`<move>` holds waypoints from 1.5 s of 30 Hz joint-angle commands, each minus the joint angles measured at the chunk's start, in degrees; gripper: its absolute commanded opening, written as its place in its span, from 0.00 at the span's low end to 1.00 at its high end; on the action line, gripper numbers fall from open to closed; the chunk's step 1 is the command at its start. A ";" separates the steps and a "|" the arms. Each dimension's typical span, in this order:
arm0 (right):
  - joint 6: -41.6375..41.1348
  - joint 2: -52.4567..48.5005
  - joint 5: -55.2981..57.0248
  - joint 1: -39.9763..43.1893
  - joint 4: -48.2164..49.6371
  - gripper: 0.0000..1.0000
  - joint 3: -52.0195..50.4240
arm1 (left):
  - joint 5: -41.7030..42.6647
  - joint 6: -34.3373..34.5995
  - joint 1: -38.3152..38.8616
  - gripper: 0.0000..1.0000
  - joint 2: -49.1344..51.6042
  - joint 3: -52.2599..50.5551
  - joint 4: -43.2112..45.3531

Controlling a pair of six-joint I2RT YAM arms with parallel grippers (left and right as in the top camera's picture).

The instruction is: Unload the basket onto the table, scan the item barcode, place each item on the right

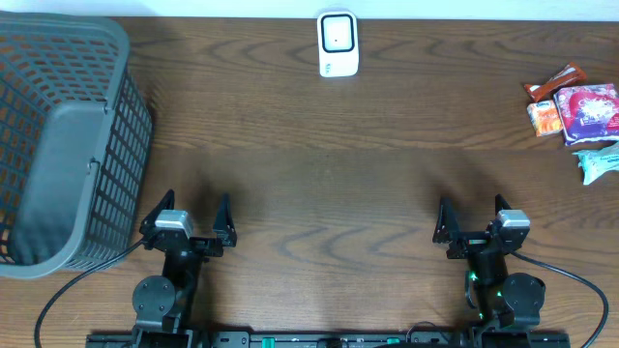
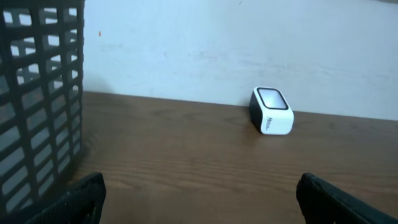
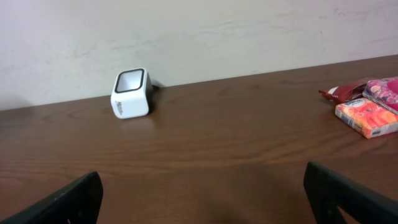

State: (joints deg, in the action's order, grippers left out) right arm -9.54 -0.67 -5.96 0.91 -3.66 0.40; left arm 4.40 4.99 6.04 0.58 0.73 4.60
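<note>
Left gripper (image 1: 196,211) and right gripper (image 1: 472,217) both stand wide open, holding nothing, near the front table (image 1: 319,184) edge, with the white scanner (image 1: 338,43) far-centre and the snack packets (image 1: 580,111) far right, untouched.

We see a small white barcode scanner (image 1: 338,43), with a dark-framed window on its face, upright at the middle of the tabletop's far edge. By the right edge lie clustered snacks: a red-brown bar (image 1: 555,82), an orange pack (image 1: 545,117), a magenta pouch (image 1: 589,111) and a pale green wrapper (image 1: 598,159).
</note>
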 commanded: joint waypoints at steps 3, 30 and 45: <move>0.85 0.37 0.26 0.28 -0.24 0.99 -0.09 | 1.40 -4.35 -0.33 0.98 -0.52 -0.52 2.47; 0.85 0.37 0.28 0.28 -0.24 0.99 -0.11 | 1.16 -9.05 -0.68 0.98 -0.52 -0.52 -8.39; 0.85 0.37 0.28 0.28 -0.24 0.99 -0.09 | -3.17 -6.60 -0.68 0.98 -0.52 -0.52 -8.90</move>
State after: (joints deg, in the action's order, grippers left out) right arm -9.54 -0.67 -5.93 0.91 -3.64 0.40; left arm 3.01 -2.48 5.67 0.58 1.15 -1.89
